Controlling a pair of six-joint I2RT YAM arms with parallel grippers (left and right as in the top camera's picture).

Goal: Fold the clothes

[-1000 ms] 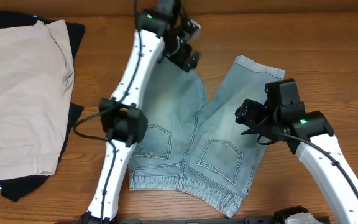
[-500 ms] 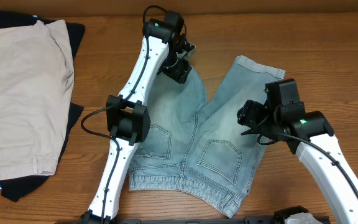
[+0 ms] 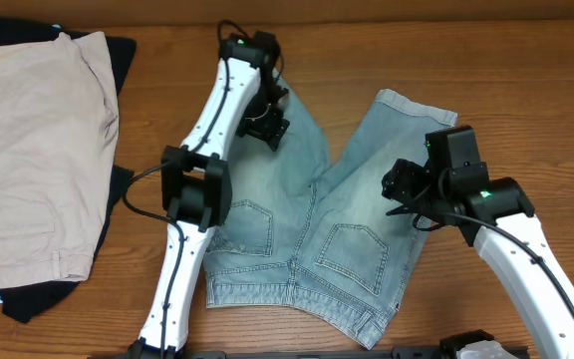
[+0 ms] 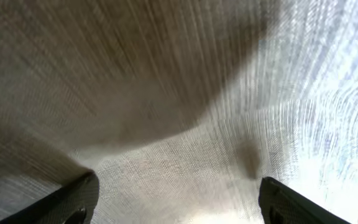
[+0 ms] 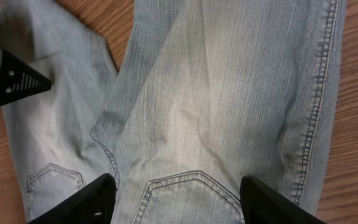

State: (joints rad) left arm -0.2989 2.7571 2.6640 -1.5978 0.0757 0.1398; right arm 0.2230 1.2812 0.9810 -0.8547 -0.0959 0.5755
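Far left on the table [image 3: 526, 60] there's a pile of beige shorts [image 3: 33, 150] over a black garment [image 3: 118, 60], well clear of the action. The denim shorts [image 3: 307, 239] lie flat mid-table, pockets up, waistband near, 2 legs fanning away. The left end effector [image 3: 265, 128] is down on the far left leg, fingers spread with denim filling its wrist view, probably lining up a grab for the fold. The right end effector [image 3: 404, 199] hovers spread over the right leg, pinching nothing.

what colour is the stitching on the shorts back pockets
Darker blue thread on the faded light-blue denim shorts; the right wrist view shows the back pocket best.
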